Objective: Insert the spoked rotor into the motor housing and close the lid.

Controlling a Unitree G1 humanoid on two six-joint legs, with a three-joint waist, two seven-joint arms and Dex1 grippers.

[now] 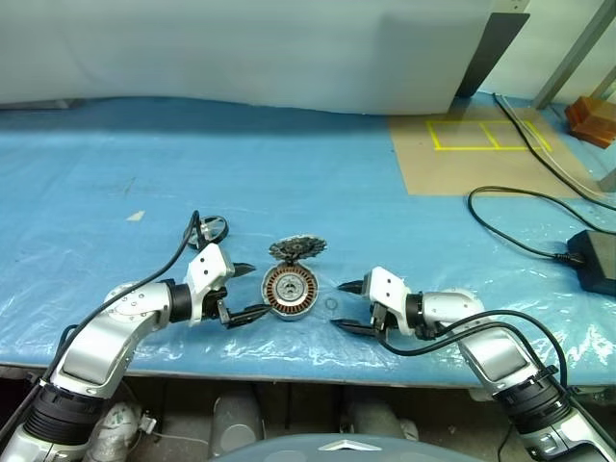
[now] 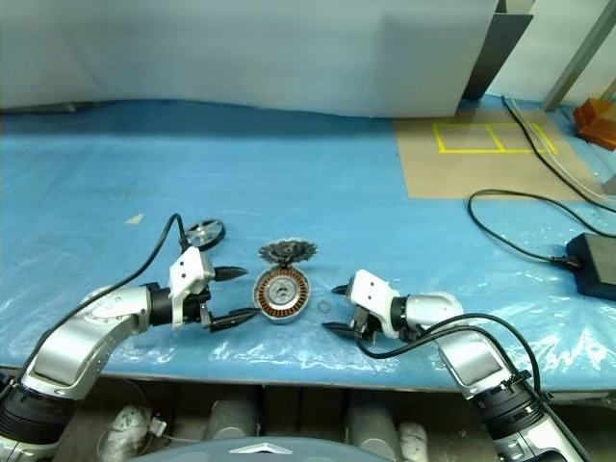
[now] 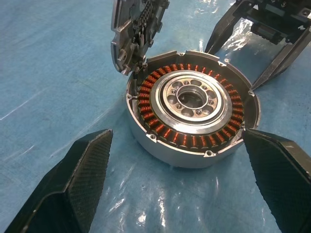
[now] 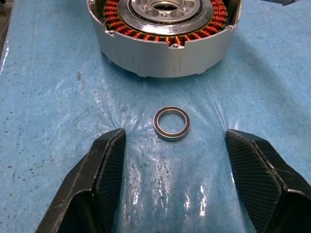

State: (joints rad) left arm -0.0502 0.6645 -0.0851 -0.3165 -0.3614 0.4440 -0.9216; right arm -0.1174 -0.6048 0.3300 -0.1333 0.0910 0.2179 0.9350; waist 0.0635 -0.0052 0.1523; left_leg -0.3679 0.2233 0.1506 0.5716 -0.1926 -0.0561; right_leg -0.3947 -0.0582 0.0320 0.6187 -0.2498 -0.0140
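Observation:
The motor housing [image 1: 290,291] is a silver puck with copper windings, standing open-topped on the blue table near its front edge. Against its far rim leans the lid [image 1: 297,249], tilted, with its dark toothed face showing. The spoked rotor [image 1: 212,229] lies flat further left and back. My left gripper [image 1: 254,291] is open just left of the housing, its fingers [image 3: 73,184] either side of it without touching. To the right of the housing my right gripper [image 1: 341,305] is open and low over a small metal ring [image 4: 171,123] on the table.
A brown sheet with yellow tape squares [image 1: 481,154] lies at the back right. A black cable [image 1: 510,236] runs to a black power brick [image 1: 597,260] at the right edge. The table's front edge is just on the near side of both grippers.

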